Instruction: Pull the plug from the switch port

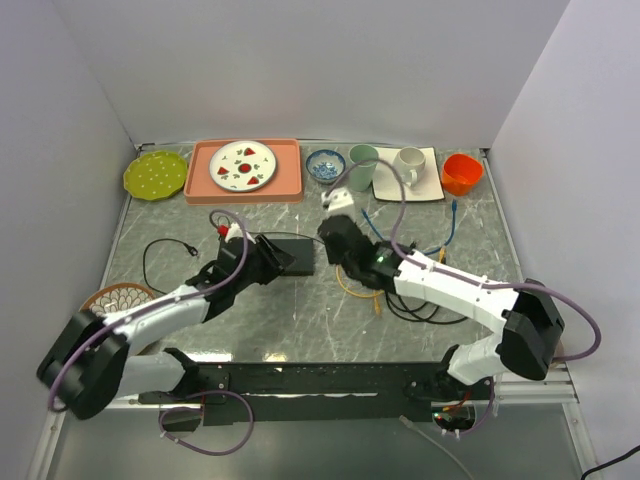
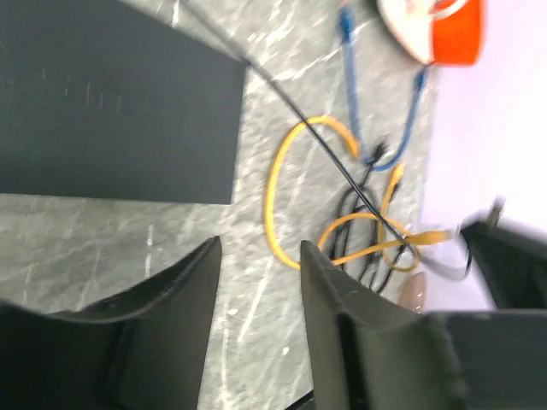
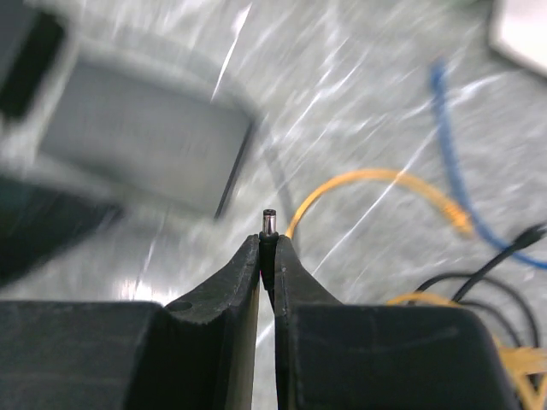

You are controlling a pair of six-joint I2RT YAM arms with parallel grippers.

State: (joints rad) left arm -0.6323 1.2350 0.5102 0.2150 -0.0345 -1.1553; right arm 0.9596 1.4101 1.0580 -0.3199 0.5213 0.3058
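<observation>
1. My right pincer is squeezed shut on the plug. Only the little shiny tip sticks out past my fingertips.
2. The plug looks to be held up over the table. It is near the switch but not touching it. I can see bare table between them.
3. So I think the big part of the job is done: the plug is out of its hole. My right wrist view is blurry, so I cannot see the hole itself.
4. My left pincer is partly open. There is a gap between its fingers and nothing is in it. It hangs just beside the switch, near one corner.
5. Here is what I think is left. I should carry the plug a bit farther off, set it down, maybe by the yellow cable, and let go.
6. The plug is long and thin. Its long way runs the same way as my right fingers.
7. Its shiny tip points away from my wrist, straight out ahead. In that view the switch lies ahead and off to the left.
8. The switch lies flat on the table.
</observation>
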